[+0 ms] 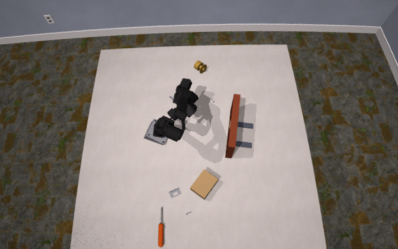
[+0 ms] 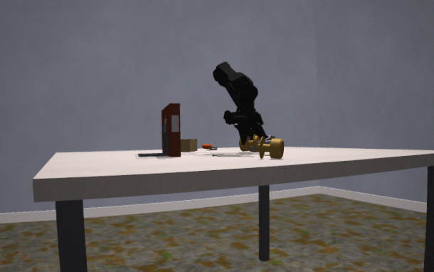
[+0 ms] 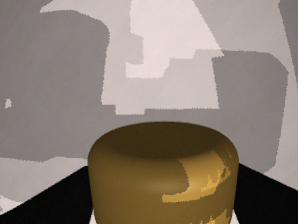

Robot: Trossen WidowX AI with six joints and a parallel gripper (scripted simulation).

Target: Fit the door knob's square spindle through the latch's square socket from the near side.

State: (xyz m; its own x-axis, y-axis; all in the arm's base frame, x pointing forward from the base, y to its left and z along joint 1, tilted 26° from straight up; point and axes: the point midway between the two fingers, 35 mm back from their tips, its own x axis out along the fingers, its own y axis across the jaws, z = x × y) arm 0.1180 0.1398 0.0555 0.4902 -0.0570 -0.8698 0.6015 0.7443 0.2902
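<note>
A brass door knob (image 3: pixel 162 185) fills the lower half of the wrist view, its round head between my two black fingers. My gripper (image 2: pixel 248 138) is shut on this knob, low over the table; from above, my arm (image 1: pixel 184 98) hides it. In the side view the held knob (image 2: pixel 247 143) touches or nearly touches the table top. The brown wooden door piece (image 1: pixel 233 125) stands upright on two dark feet to the right of my arm, well apart from the gripper. A grey latch plate (image 2: pixel 175 122) shows on its narrow edge.
A second brass knob (image 1: pixel 199 66) lies on its side at the far end of the table. A cardboard box (image 1: pixel 204 183), a small grey plate (image 1: pixel 174 191), a screw (image 1: pixel 188 213) and an orange screwdriver (image 1: pixel 160 228) lie toward the near end.
</note>
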